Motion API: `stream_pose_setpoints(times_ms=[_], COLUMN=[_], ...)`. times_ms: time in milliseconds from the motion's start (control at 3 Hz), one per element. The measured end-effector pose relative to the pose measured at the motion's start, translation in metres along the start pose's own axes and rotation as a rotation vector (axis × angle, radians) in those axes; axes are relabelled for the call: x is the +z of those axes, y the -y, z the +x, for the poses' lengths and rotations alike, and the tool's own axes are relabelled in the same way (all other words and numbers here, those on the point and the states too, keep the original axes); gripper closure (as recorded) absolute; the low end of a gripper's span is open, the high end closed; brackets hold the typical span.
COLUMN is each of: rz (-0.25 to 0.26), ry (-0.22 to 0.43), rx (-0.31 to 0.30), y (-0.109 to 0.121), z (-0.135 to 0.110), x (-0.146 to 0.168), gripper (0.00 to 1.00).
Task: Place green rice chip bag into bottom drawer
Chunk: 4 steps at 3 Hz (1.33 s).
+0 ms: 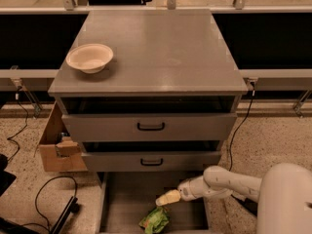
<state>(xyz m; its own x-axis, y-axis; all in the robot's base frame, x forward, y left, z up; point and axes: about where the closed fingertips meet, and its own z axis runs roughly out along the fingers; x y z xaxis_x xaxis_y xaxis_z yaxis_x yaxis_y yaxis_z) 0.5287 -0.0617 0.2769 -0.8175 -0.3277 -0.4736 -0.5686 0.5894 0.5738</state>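
The green rice chip bag (155, 220) lies on the floor of the bottom drawer (122, 199), near its front middle. The bottom drawer is pulled out below the two upper drawers. My gripper (166, 198) hovers just above and behind the bag, inside the drawer, at the end of my white arm coming in from the right. The bag is free of the gripper.
A cream bowl (89, 58) sits on the cabinet top (161, 52) at the left. The two upper drawers (150, 126) are slightly ajar. A cardboard box (57, 145) stands left of the cabinet, with black cables (51, 199) on the floor.
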Motion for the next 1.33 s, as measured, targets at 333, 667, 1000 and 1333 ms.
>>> stream_pose_setpoints(times_ms=[333,667,1000,1333], rz=[0.017,0.037,0.042,0.055], ry=[0.004,-0.097,-0.287,-0.482], rx=[-0.057,-0.125,-0.163,-0.134], y=[-0.015,-0.045,-0.078,-0.121], z=[-0.002,0.038,0.074,0.103], x=[-0.028,-0.089,-0.14,-0.193], gripper=[0.0,0.0,0.0,0.0])
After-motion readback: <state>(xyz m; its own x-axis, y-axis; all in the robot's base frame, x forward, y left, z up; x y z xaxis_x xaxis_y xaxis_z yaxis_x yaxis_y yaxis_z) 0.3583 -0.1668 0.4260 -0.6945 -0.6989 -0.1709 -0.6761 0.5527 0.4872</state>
